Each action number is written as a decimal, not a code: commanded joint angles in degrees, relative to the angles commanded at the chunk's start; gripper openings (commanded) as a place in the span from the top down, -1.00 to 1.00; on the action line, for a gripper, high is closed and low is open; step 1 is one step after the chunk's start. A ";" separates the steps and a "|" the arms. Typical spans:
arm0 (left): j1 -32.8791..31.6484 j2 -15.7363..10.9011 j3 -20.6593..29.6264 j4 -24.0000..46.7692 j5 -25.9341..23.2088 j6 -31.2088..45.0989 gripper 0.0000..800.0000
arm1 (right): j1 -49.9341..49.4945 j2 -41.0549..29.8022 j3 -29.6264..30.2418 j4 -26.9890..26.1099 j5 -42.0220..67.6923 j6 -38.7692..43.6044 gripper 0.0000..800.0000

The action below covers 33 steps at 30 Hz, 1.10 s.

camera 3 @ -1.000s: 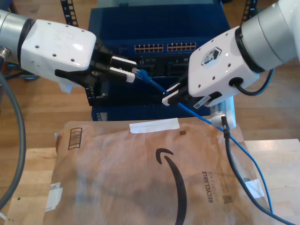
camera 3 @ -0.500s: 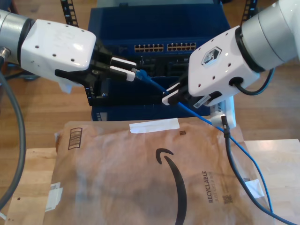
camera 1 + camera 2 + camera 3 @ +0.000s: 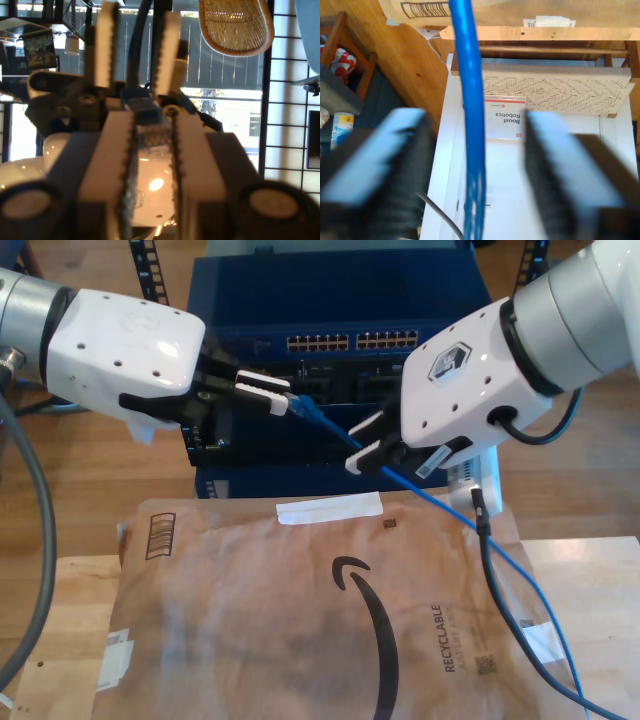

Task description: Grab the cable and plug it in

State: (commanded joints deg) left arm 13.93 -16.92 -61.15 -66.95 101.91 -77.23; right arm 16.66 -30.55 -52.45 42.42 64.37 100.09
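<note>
The blue cable (image 3: pixel 425 495) runs slantwise from the exterior view's lower right up to its plug (image 3: pixel 297 403). My first gripper (image 3: pixel 280 398), coming in from the exterior view's left, is shut on the plug (image 3: pixel 150 125), which sits between its white pads (image 3: pixel 117 145). My second gripper (image 3: pixel 368 443), on the exterior view's right, is open, with the cable (image 3: pixel 470 100) passing freely between its dark fingers (image 3: pixel 395 150). Its two white fingers (image 3: pixel 106 45) stand spread beyond the plug in the first wrist view.
Behind the grippers, a network switch (image 3: pixel 350 341) with rows of ports sits in a blue rack (image 3: pixel 340 290). A brown paper envelope (image 3: pixel 300 610) covers the wooden table in front. A black cable (image 3: pixel 500 580) hangs beside the blue one at the exterior view's right.
My second gripper has opened and let go of the cable. My first gripper has moved slightly down with the plug.
</note>
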 joint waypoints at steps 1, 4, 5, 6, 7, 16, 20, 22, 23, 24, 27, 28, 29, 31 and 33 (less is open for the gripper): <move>0.00 0.00 0.00 0.00 0.00 -0.18 0.99 | 0.00 0.00 0.00 0.00 0.00 -0.44 -0.23; 0.18 0.09 -0.26 -1.41 0.18 -1.67 0.99 | -0.09 -0.44 0.09 -0.09 -0.18 -1.93 -0.28; 0.35 0.09 -0.35 -2.46 0.35 -2.11 0.99 | -0.09 -0.70 0.09 -0.09 -0.18 -2.73 -0.35; 1.32 0.26 -0.44 -3.08 0.35 -2.29 0.99 | -0.09 -1.23 0.18 -0.18 -0.26 -3.96 -0.41; 2.55 0.62 -0.35 -3.34 0.44 -2.29 0.99 | -0.09 -2.02 0.26 -0.18 -0.62 -5.98 -0.47; 5.01 4.22 -0.97 -3.34 1.85 -5.10 1.00 | 0.26 -8.44 2.55 -0.35 -9.49 -11.60 -0.58; 5.63 6.51 -0.88 -3.52 4.13 -9.58 1.00 | 0.62 -9.41 3.78 -0.26 -12.40 -11.60 -0.63; 5.71 7.91 -1.05 -4.22 6.68 -10.20 1.00 | 1.41 -9.93 3.96 -0.35 -13.71 -11.69 -0.63; 5.71 8.26 -1.32 -4.75 7.21 -10.99 1.00 | 1.93 -9.93 4.22 -0.35 -14.15 -11.78 -0.65; 5.71 8.35 -1.76 -5.10 7.65 -11.78 1.00 | 2.64 -9.93 4.31 -0.35 -14.95 -12.66 -0.66; 6.07 9.41 -2.46 -5.27 9.23 -12.84 1.00 | 5.45 -10.64 6.33 -0.35 -20.48 -14.42 -0.66; 6.07 10.20 -2.90 -5.27 9.93 -13.89 1.00 | 7.03 -11.16 7.30 -0.53 -22.86 -14.42 -0.66; 6.07 10.99 -3.25 -5.27 10.99 -15.30 1.00 | 8.44 -11.52 8.18 -0.62 -25.14 -14.51 -0.66; 6.07 12.48 -3.60 -6.33 13.19 -16.62 1.00 | 11.25 -11.96 9.58 -0.62 -29.10 -15.82 -0.66; 6.68 12.92 -3.87 -8.62 14.24 -16.62 1.00 | 13.80 -11.96 10.37 -0.70 -32.88 -17.14 -0.66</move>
State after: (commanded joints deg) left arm 20.62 -4.00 -65.02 -75.56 116.15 -93.85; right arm 30.46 -42.51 -42.08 41.71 31.49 82.95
